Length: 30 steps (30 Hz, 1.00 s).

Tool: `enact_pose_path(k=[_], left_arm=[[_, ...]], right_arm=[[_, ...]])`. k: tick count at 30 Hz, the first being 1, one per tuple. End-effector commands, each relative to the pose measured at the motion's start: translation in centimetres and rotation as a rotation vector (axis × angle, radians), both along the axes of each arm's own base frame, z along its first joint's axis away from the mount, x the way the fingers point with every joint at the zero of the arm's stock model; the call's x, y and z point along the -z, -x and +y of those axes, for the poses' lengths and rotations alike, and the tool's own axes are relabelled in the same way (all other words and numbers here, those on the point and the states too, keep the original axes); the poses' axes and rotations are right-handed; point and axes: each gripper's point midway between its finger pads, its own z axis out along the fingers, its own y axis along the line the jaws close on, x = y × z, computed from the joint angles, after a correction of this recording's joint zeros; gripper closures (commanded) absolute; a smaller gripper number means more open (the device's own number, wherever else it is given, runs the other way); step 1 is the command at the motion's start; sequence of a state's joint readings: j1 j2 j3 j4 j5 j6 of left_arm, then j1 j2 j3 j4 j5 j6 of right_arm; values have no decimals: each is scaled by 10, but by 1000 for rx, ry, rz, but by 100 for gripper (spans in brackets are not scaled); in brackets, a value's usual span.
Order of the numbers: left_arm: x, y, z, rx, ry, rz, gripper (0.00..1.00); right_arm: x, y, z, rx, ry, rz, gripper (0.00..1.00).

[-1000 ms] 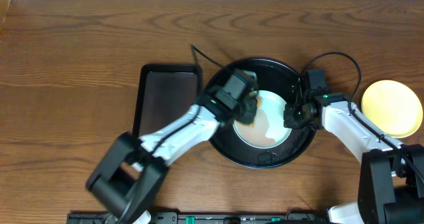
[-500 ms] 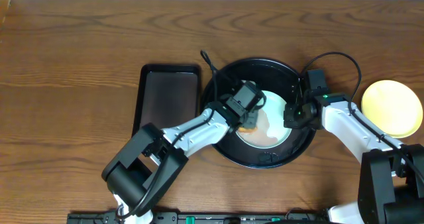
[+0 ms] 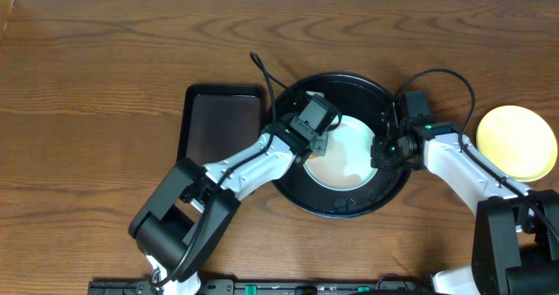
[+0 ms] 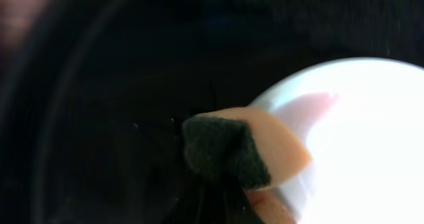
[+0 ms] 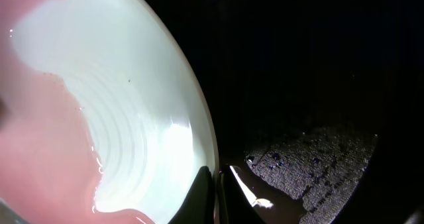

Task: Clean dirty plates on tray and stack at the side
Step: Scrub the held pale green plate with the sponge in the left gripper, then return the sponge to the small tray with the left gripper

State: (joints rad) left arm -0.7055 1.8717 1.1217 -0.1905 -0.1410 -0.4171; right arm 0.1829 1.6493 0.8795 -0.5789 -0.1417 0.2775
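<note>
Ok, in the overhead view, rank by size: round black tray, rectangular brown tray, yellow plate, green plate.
1. round black tray
2. rectangular brown tray
3. yellow plate and green plate: about alike; green one partly covered.

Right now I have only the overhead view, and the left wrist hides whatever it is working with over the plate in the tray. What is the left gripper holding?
Observer: The left gripper is shut on a sponge, orange with a dark green scouring face, set at the rim of the mint plate.
Operator: Is the right gripper actually on that plate?
Observer: Yes. In the right wrist view the right gripper has its fingertips together on the plate's rim.
Operator: Anything on the tray beside it?
Observer: A speckled, wet-looking patch shows on the black tray just outside the rim.
</note>
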Motion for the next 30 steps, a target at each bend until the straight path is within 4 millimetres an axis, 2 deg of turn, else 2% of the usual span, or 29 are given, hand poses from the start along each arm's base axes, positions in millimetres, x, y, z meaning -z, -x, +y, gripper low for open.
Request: enact_pose_path(k=[1,4,5,7,8,9,11,12,14,15,20,23,26,27,28,30], left_arm=[[-66,-38,39,-151,-67,-215,93],[-99,-40,52,-189,-50,-272,93],[-115,-39,62,-209,-35,-290,93],[-133,-36,78,-242,-21,-301,93],[-145,-31,95,-283,-14,-298,93],[-149,-28,103,-304,-12,-293,92],[-155,-17,132,-361,-27,-251,93],[-149,-7,154,-389,-48,-187,92],[-133,3,173,-405,-67,-99,93],[-118,8,180,-386,-72,-40,92],[-42,25,204,-377,-58,142,93],[-18,32,213,-399,-72,194,93],[-5,34,216,-404,-89,230,92],[-2,35,216,-404,-92,238,89],[0,35,216,-404,-94,244,76],[0,36,216,-404,-95,245,61]], right_arm=[[5,3,-16,10,85,9,99],[5,3,-16,10,85,11,99],[5,4,-16,10,85,13,99],[5,4,-16,10,86,14,99],[5,4,-16,9,86,13,99],[5,4,-16,9,85,13,99],[5,3,-16,9,85,8,99],[5,1,-16,7,84,3,99],[4,-1,-15,-17,86,-12,99],[3,-4,-15,-43,90,-27,99],[-2,-11,-5,-94,46,-57,99],[-10,-15,6,-104,-17,-67,99],[-12,-14,13,-68,-64,-53,99],[-11,-14,13,-47,-68,-49,99],[-12,-15,13,-41,-71,-55,99],[-13,-18,13,-41,-70,-65,99]])
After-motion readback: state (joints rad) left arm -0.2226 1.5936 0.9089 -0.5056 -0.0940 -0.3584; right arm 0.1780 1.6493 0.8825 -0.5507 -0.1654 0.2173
